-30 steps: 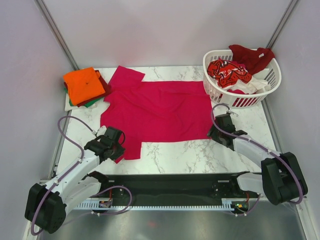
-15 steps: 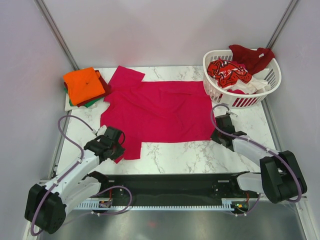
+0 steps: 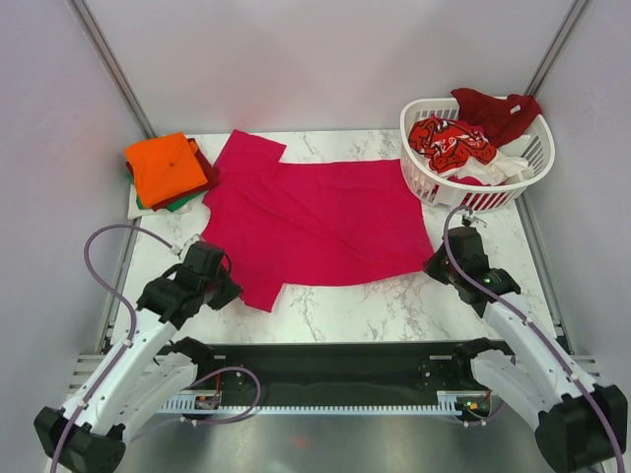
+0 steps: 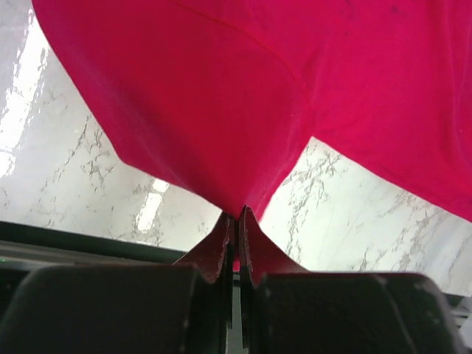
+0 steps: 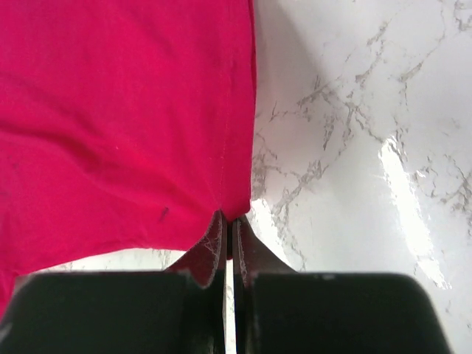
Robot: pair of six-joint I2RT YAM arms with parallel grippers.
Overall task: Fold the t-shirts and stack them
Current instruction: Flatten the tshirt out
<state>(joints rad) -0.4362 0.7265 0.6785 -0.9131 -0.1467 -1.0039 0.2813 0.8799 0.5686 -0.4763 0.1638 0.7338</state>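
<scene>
Magenta-red t-shirt (image 3: 315, 212) lies spread on the marble worktop (image 3: 365, 301). Left hand (image 4: 236, 221) pinches its near sleeve tip, right hand (image 5: 228, 221) its near hem corner, each pressed together on cloth, probably to pull it taut for folding.

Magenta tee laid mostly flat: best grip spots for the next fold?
Probably its two near corners, approached low from the robot's side: the near sleeve tip and the near hem corner. The magenta tee lies flat but for its lifted near edge, so only edges offer a pinch. The left gripper and right gripper are shut there.
</scene>
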